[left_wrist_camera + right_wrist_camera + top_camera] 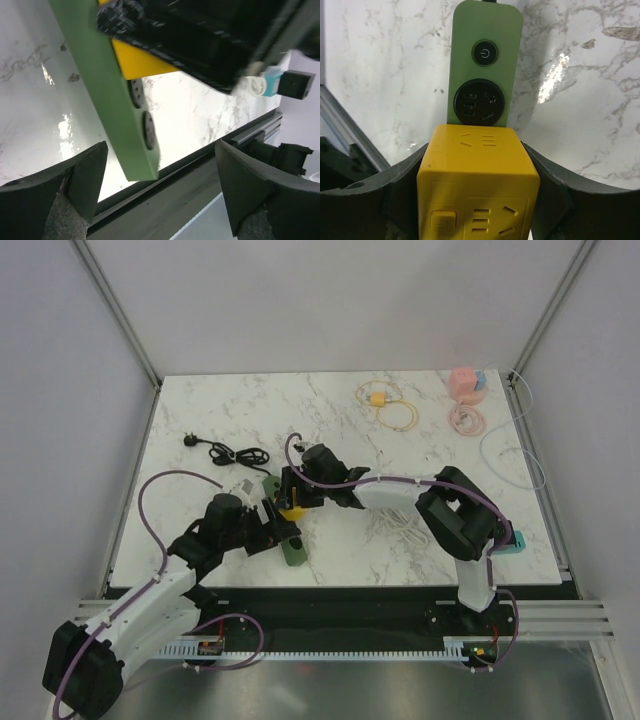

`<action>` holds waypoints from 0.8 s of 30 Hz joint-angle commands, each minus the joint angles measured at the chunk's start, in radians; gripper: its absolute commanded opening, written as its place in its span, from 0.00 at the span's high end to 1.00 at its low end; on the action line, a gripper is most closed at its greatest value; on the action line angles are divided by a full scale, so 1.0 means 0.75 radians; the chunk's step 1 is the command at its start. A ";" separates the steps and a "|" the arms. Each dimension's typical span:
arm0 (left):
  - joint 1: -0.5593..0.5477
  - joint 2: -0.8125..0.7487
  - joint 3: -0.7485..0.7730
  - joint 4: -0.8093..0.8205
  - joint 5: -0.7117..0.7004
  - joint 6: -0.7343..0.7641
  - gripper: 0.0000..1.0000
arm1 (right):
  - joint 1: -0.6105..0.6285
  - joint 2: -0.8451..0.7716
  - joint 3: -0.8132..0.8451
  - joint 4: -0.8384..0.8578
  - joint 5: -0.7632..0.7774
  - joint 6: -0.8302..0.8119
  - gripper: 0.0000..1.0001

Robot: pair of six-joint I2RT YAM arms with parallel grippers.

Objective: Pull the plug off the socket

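The yellow cube-shaped plastic plug sat on the flat green plastic socket strip. The strip lay close to the near edge of the white marble table, left of centre. The right gripper was clamped on the cube's two sides. The left gripper stood wide, its fingers flanking the strip's near end without touching it. A black power cord trailed toward the far left.
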 commanded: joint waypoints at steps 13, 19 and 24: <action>0.000 -0.359 0.157 -0.340 -0.428 -0.080 0.12 | 0.028 -0.128 0.051 -0.170 0.088 -0.408 1.00; 0.030 -0.269 0.167 -0.278 -0.445 -0.119 0.01 | 0.028 -0.167 0.014 -0.168 0.019 -0.475 1.00; 0.198 -0.105 0.161 -0.197 -0.304 -0.117 0.00 | 0.026 -0.171 -0.019 -0.127 -0.090 -0.481 1.00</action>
